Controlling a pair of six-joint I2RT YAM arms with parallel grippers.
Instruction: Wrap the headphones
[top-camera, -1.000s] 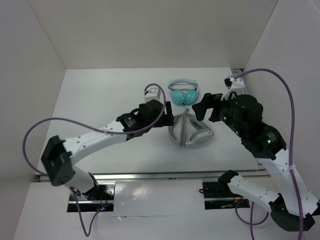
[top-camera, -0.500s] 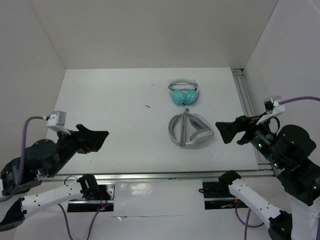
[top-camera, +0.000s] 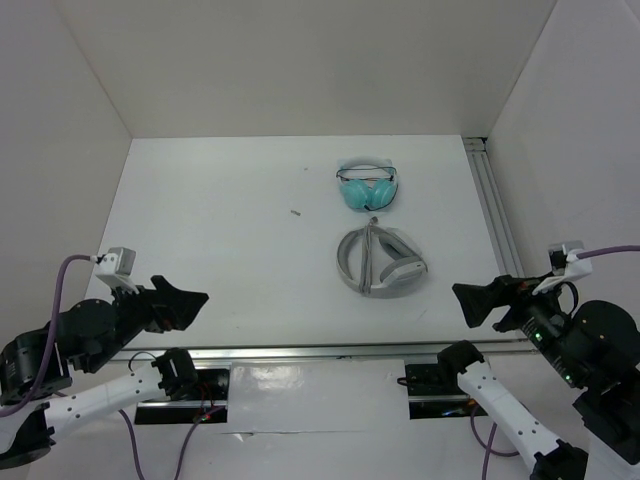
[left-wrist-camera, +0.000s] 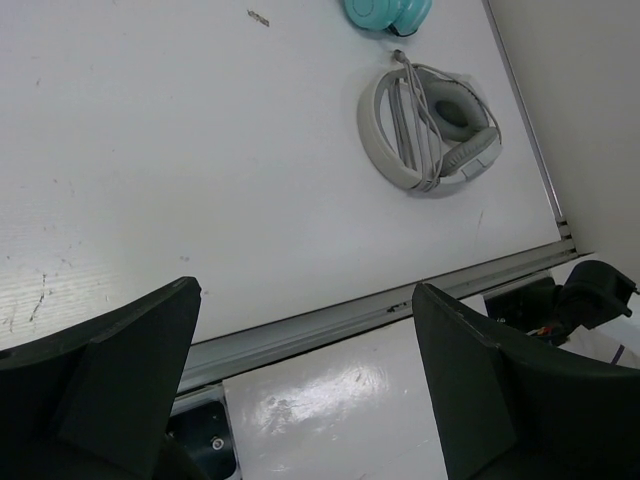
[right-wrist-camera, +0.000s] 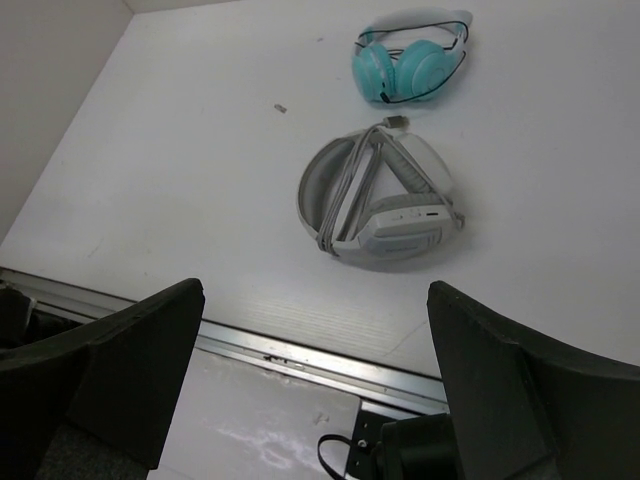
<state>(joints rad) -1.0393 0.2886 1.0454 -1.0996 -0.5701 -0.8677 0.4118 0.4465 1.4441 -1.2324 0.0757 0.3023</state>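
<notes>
Both arms hung at the near edge of the bench (top-camera: 220, 220), one at each near corner. The left pincer (left-wrist-camera: 305, 295) stood apart with nothing in it, and the right pincer (right-wrist-camera: 315, 290) likewise, jaws wide and empty. Beyond them, right of the bench's middle, lay the headphones (top-camera: 385, 262), flat, with the cable (right-wrist-camera: 350, 185) running in several strands across the headband; I judged the wrap done or near it. The plug end (right-wrist-camera: 397, 122) lay at the far side of the band, and I could not tell whether it was tucked. If loose, the strands might slacken and slip off. Just beyond, toward the far edge, sat the teal headphones (top-camera: 367, 187), close enough that any return reach might knock them.
</notes>
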